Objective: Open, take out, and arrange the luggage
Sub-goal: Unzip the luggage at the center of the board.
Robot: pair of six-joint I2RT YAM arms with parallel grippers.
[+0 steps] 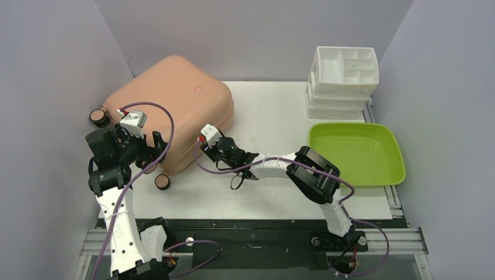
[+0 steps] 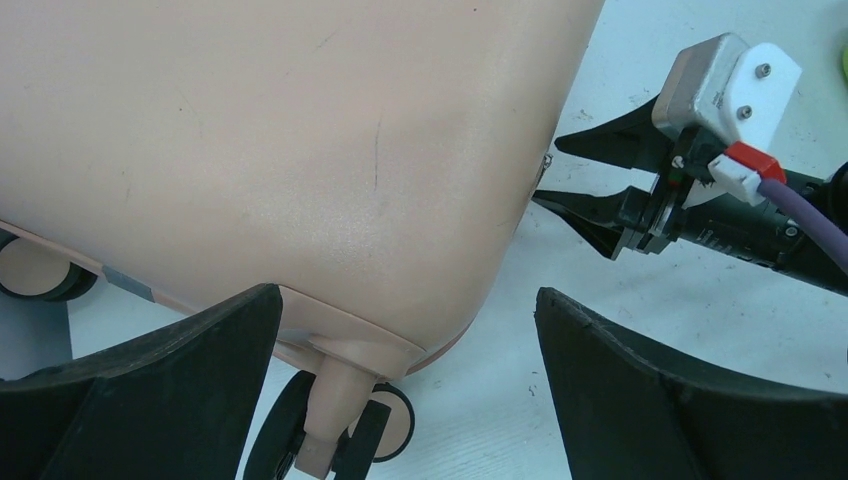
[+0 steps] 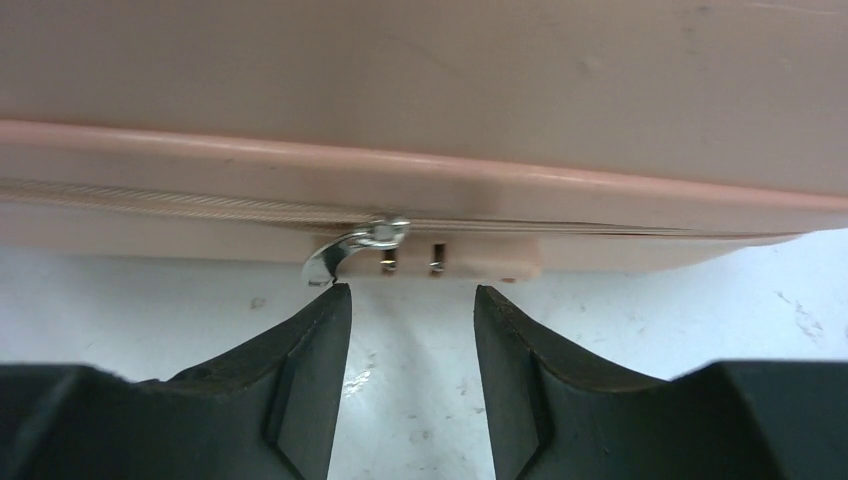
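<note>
**A:** Where's the luggage point(image 1: 175, 105)?

**B:** It's lying shut at the back left of the surface point(image 1: 274, 116), with its zip edge toward the right arm.

**A:** Why is the right tool point(image 3: 412, 295) so low?

**B:** Its jaws are parted and empty, level with the zip pull point(image 3: 345, 250) and just short of it. It's likely lining up a pinch.

**A:** And the left tool point(image 2: 407, 295)?

**B:** It's spread wide by the wheel point(image 2: 330, 430) corner, probably to brace the luggage.

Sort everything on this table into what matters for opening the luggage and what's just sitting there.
In the job:
- luggage, closed
- its zipper pull
- right end effector, open just short of that pull
- left end effector, open at the luggage's wheeled corner

Lying about for now:
- lime-green tray
- stack of white drawer organizers
</note>
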